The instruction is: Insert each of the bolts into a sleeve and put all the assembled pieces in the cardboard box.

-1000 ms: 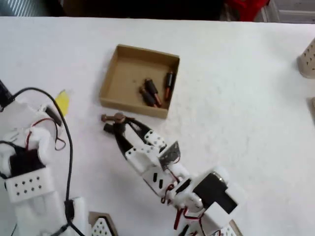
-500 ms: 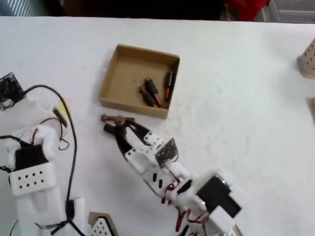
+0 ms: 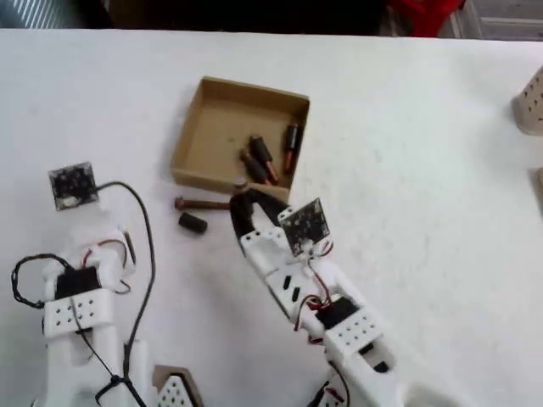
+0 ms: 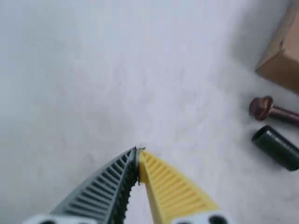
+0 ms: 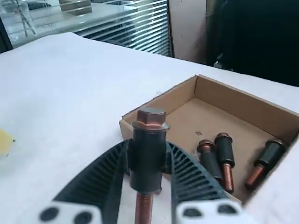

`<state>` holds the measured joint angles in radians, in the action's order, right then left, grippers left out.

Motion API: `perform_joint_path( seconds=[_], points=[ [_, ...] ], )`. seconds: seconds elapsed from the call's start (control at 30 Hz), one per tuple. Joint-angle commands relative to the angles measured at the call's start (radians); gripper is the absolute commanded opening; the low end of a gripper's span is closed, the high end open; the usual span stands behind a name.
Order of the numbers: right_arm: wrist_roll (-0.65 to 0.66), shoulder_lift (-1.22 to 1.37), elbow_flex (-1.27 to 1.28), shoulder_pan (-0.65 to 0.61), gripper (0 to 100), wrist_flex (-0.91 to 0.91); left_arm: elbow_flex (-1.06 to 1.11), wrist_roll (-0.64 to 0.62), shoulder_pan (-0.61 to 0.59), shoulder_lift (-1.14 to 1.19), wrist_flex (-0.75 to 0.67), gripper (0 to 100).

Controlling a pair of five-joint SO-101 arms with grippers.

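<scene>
Swung away from the loose parts since a second earlier, the right gripper sat at the near wall of the cardboard box, pinching a sleeved bolt; three assembled pieces lay inside the box. The left gripper, its fingers pressed together, hung over the white surface near a loose bolt and a black sleeve, which lay just beside each other outside the box.

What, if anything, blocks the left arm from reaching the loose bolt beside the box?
Probably nothing, so yes: bare table lies between the shut left gripper and the loose bolt; the right gripper sits near its threaded end.
</scene>
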<state>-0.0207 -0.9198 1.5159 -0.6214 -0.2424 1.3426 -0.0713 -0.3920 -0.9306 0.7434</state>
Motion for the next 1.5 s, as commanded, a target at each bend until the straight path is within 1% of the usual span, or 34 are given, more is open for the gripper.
perform_joint_path(
  seconds=[0.0,0.1,0.23,0.37,0.5,0.8,0.97,1.07,1.27,1.33,1.47],
  points=[
    [-0.008,-0.228,-0.064,0.025,1.6,0.262,0.028,0.071,0.005,-0.004,-0.015,2],
    [-0.009,-0.269,-0.140,0.041,1.7,0.403,0.044,0.110,0.005,-0.004,-0.014,2],
    [-0.009,-0.219,-0.279,0.087,1.7,0.552,0.048,0.123,0.005,-0.004,-0.014,2],
    [-0.009,-0.073,-0.474,0.137,1.7,0.682,0.048,0.123,0.005,-0.004,-0.014,2],
    [-0.003,0.147,-0.694,0.182,1.7,0.766,0.048,0.123,0.005,-0.004,-0.014,2],
    [-0.002,0.687,-1.155,0.251,1.8,0.865,0.048,0.123,0.005,-0.004,-0.014,2],
    [-0.002,0.941,-1.375,0.251,1.8,0.901,0.048,0.124,0.005,-0.004,-0.015,2],
    [-0.002,1.070,-1.493,0.254,1.8,0.929,0.048,0.124,0.005,-0.004,-0.015,2],
    [-0.002,1.333,-1.653,0.297,1.9,0.929,0.048,0.124,0.005,-0.004,-0.017,2],
    [-0.005,1.400,-1.705,0.314,4.7,0.931,0.048,0.124,0.005,-0.004,-0.018,2],
    [-0.009,1.471,-1.752,0.332,17.6,0.935,0.048,0.124,-0.001,-0.004,-0.020,2]
  ],
)
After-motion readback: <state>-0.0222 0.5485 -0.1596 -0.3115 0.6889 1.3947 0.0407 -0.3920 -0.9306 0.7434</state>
